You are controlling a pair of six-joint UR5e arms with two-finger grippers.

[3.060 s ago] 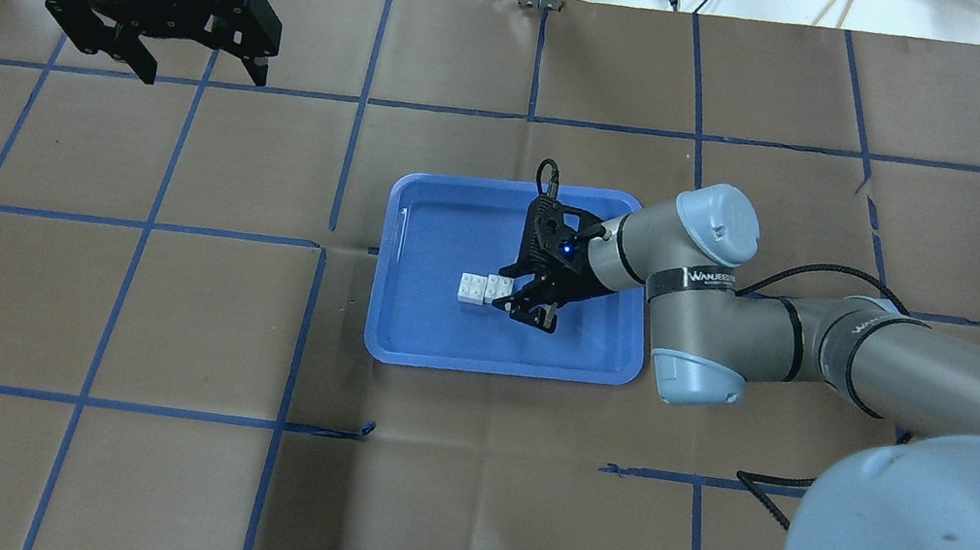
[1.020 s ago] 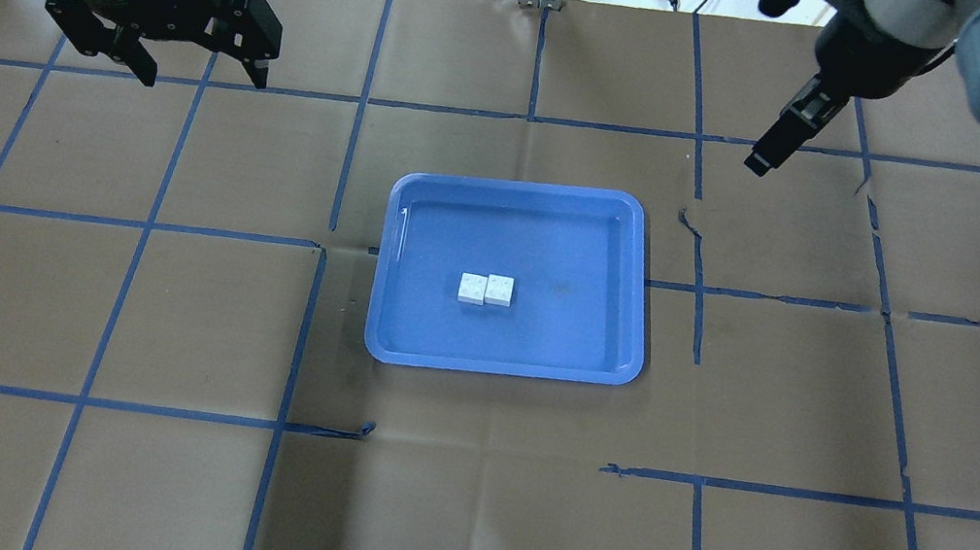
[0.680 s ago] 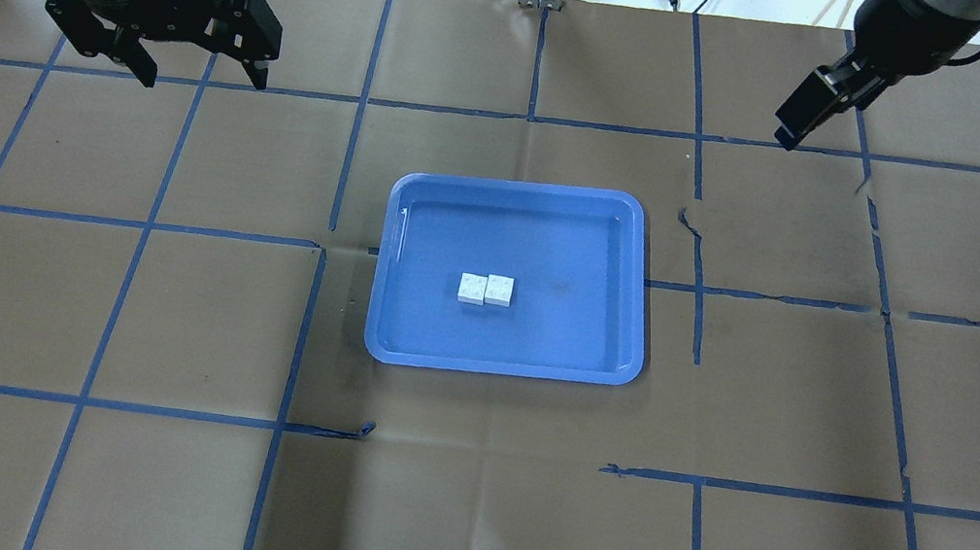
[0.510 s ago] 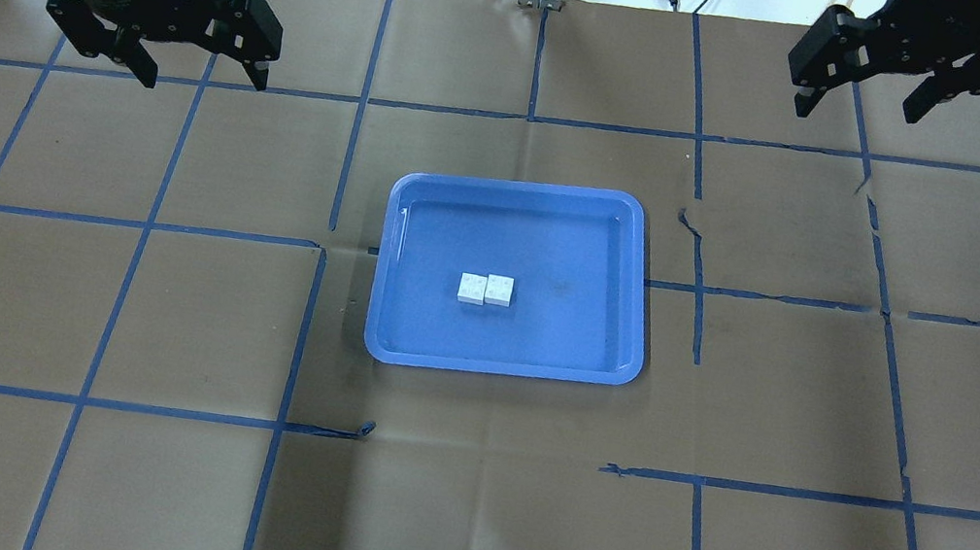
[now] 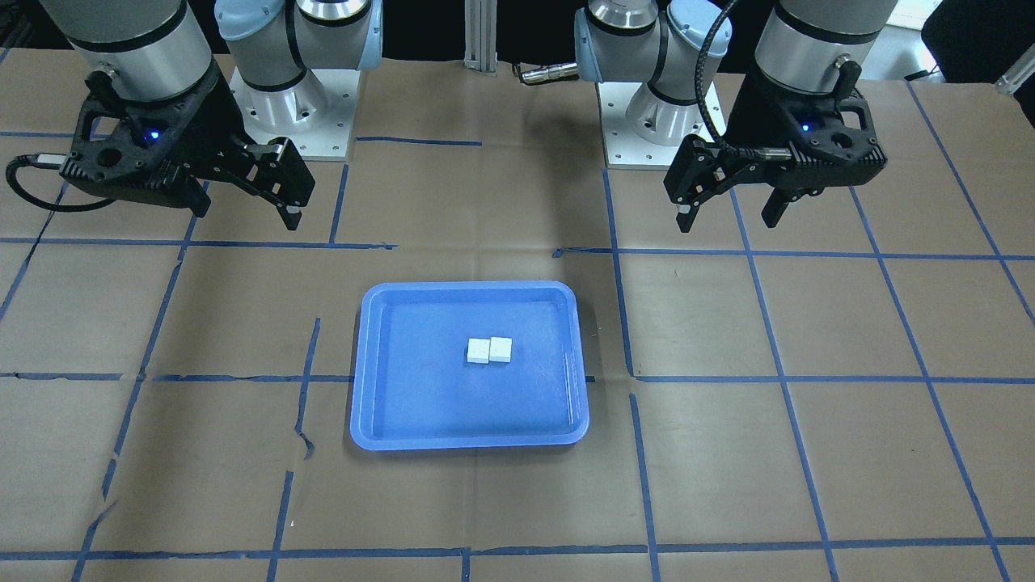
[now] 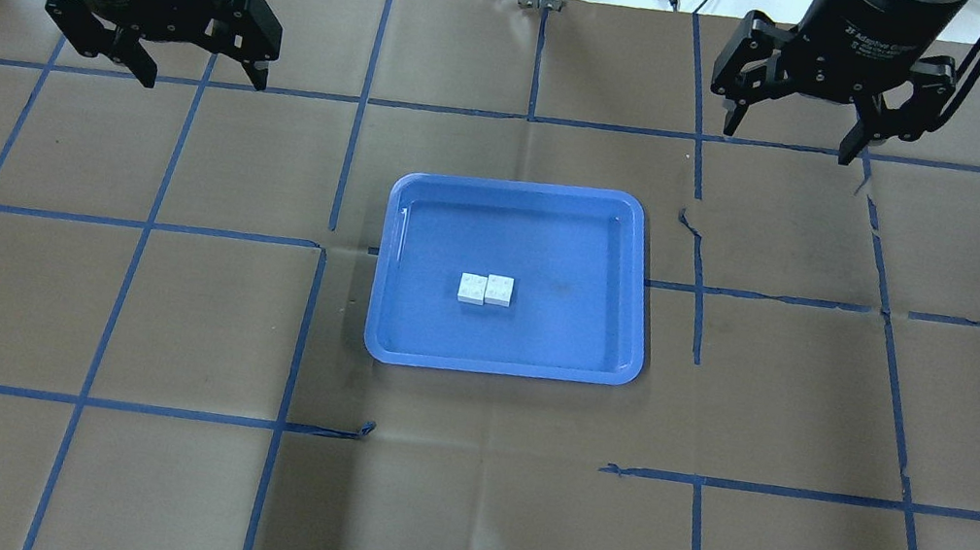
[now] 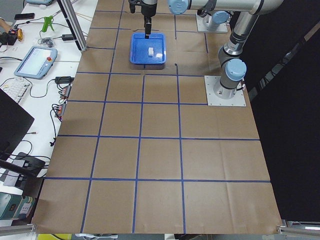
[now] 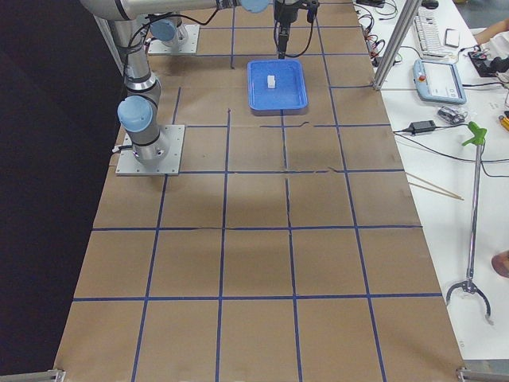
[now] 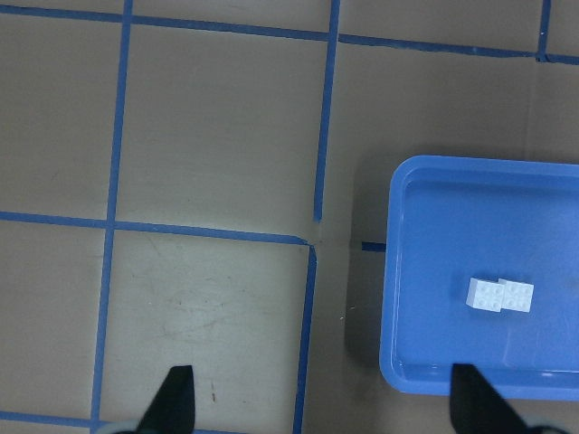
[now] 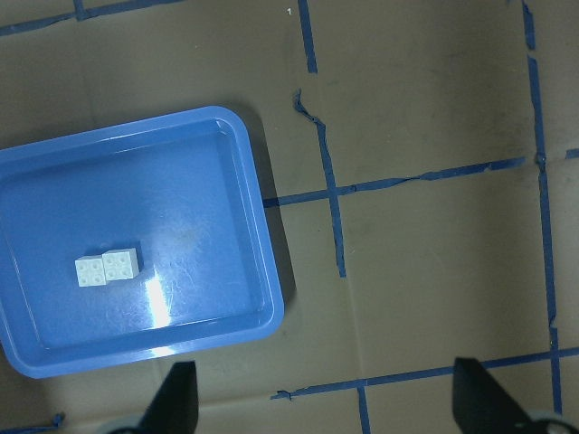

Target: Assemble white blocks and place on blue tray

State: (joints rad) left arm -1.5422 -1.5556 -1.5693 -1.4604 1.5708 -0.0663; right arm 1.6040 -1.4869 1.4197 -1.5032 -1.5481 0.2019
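white blocks (image 6: 486, 289) in blue tray (image 6: 604, 362)

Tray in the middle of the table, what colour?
Blue. The tray shows best in the overhead exterior view, with the white blocks in it.

Left arm (image 5: 808, 40) and right arm (image 5: 129, 36): silver-grey tubular links, pale blue joint caps (image 5: 251, 20), bases bolted to white square plates (image 5: 323, 147). Left gripper (image 5: 728, 218) and right gripper (image 5: 242, 212): black, angular, with a blue LED (image 5: 804, 127) lit on each wrist housing and a black cable (image 5: 710, 81) alongside. White lettering (image 6: 880, 47) on the right gripper's body, too small to read.
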